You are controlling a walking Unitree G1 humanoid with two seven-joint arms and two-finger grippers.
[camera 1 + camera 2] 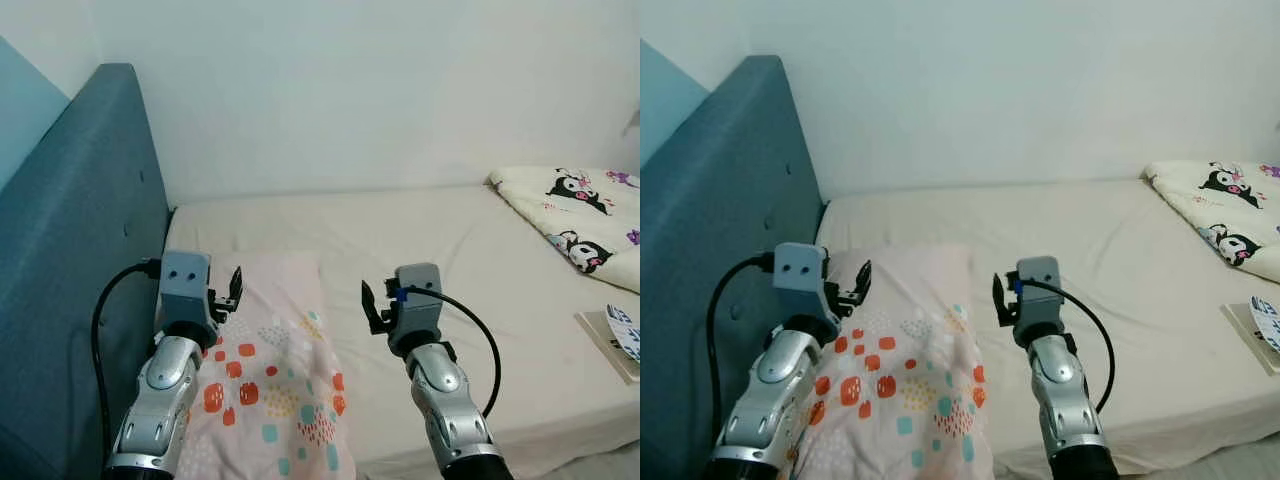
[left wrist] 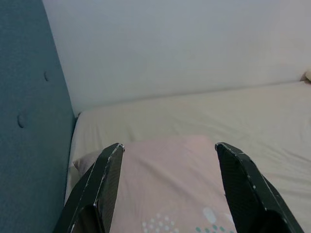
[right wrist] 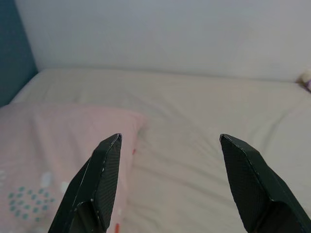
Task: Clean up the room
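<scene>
**Pillow within reach, nothing gripped yet**

The main risk, as I judge it, is a poor hold on soft fabric: if the left gripper (image 1: 226, 293) or the right gripper (image 1: 371, 306) closes on a loose fold of the pillow's cover and not on its edge, the pillow could slip out or drag askew across the bed. The left arm also works close to the padded blue-grey fabric headboard (image 1: 85, 230), so a sideways swing could knock against it. The black cable looping off each wrist could catch on bedding during a reach.

Both grippers hover with fingers spread wide and hold nothing. The left one hangs over the pillow's upper left part; the right one hangs over bare sheet just beside the pillow's right edge.

The soft pale pink pillow with orange and teal blotches (image 1: 275, 370) lies flat on the cream-sheeted bed (image 1: 440, 230), lengthwise beside the headboard. A white quilt printed with black cartoon figures (image 1: 585, 215) sits bunched at the bed's far right, well apart.
</scene>
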